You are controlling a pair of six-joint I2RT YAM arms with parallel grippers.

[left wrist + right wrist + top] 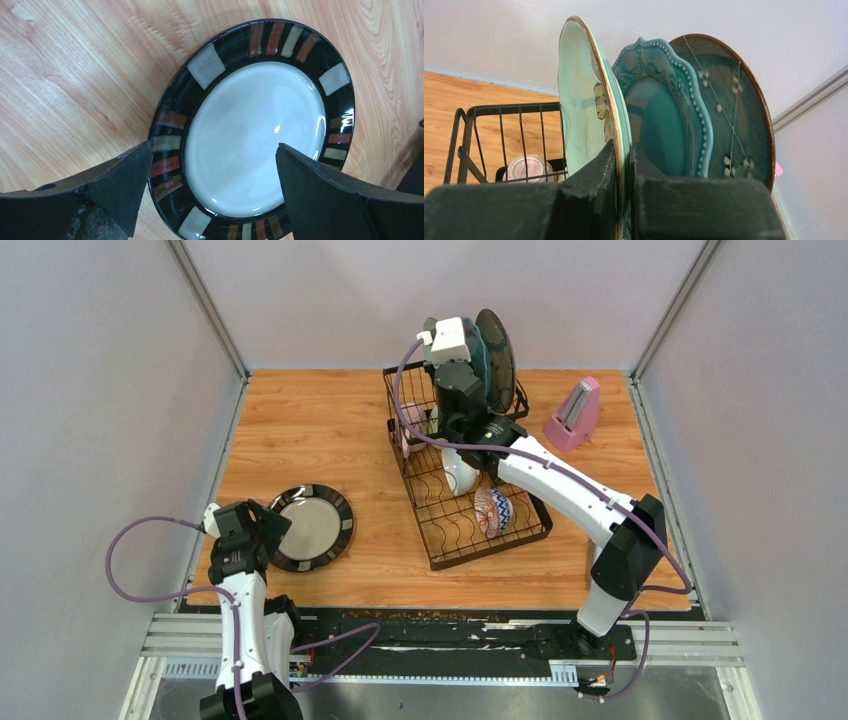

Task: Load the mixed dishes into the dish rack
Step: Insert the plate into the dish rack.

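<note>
Overhead, the arm hides the grasp; the wrist view shows the right gripper (624,165) clamped on an upright pale-green plate (579,90) beside a teal plate (664,100), at the rack's (490,548) far end. Left gripper (213,150) gapes wide, empty, over a striped plate (250,125) left of the rack.

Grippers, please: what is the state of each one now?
Left gripper: open, above the striped-rim plate, holding nothing.
Right gripper: shut on the pale-green plate.

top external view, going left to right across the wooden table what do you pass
left gripper → black-rimmed plate lying flat on the table → dish rack → pink metronome
</note>
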